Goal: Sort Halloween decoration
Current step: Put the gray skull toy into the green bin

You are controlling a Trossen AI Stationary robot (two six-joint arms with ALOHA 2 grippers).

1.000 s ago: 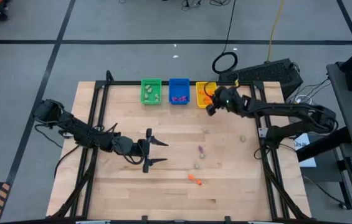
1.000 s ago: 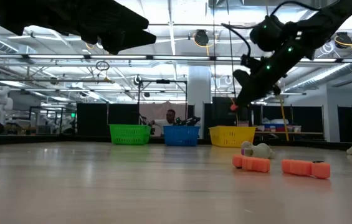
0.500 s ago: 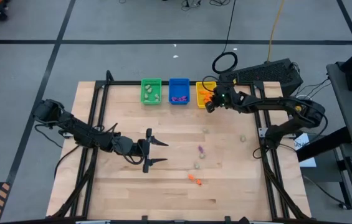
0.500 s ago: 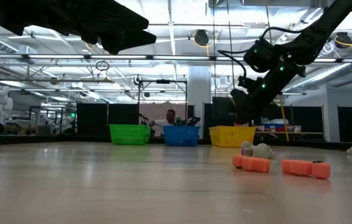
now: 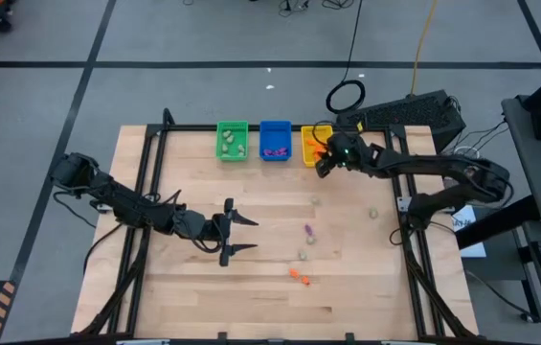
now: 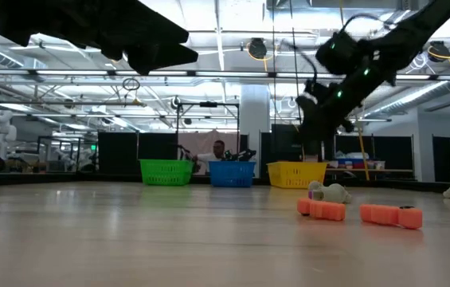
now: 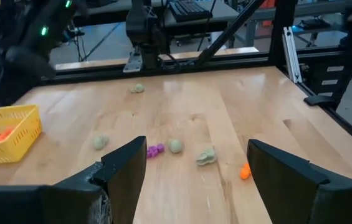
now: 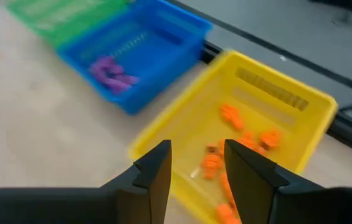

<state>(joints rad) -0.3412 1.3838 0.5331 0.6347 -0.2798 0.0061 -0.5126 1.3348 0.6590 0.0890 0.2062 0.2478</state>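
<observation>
Wooden desk (image 5: 193, 287) carried scattered trinkets (image 5: 306, 230) mid-surface; orange ones (image 8: 241, 146) lay in the yellow bin (image 8: 316, 112), beside blue (image 5: 275, 140) and green bins (image 5: 233, 140). Right end effector (image 8: 194, 163) hovered spread above yellow; left end effector (image 5: 241, 235) waited, spread, unobstructed.

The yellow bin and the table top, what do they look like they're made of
The yellow bin looks like moulded plastic with a fairly smooth finish: thin, evenly coloured walls with rows of small slots near the rim. The table top looks like pale wood, probably butcher-block boards: long parallel grain strips show in the left wrist view, with a soft sheen that suggests a sealed surface.
</observation>
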